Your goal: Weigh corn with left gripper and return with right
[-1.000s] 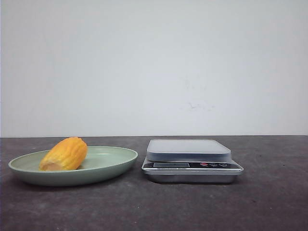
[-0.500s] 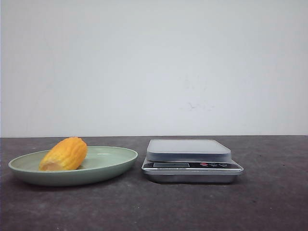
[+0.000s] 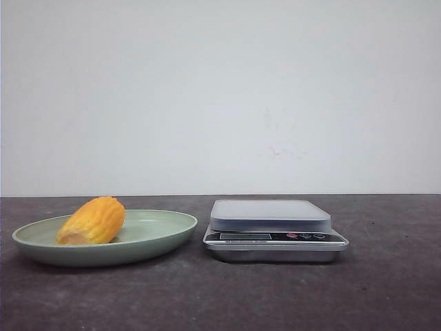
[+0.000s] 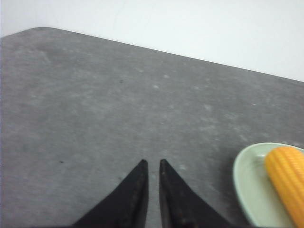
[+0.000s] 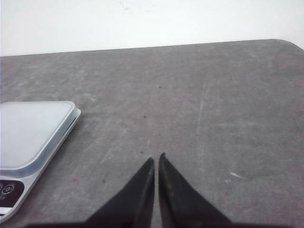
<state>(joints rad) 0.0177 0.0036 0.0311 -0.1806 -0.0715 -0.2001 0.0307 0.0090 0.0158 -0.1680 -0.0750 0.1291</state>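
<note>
front view: the corn (image 3: pixel 91 221) lies on its side in the plate (image 3: pixel 158 238), left of the scale (image 3: pixel 274 229), whose pan is bare; likely weighing hasn't begun. left wrist view: the left gripper (image 4: pixel 151 164), jaws nearly pressed together, hangs over bare desk (image 4: pixel 95 104) beside the plate. right wrist view: the right gripper (image 5: pixel 156 161), jaws nearly together, waits beside the scale, probably for the return.

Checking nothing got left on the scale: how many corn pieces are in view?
1. The corn lies in the green plate, left of the scale, whose platform is bare. The left wrist view shows the same cob. Nothing appears hidden.
</note>
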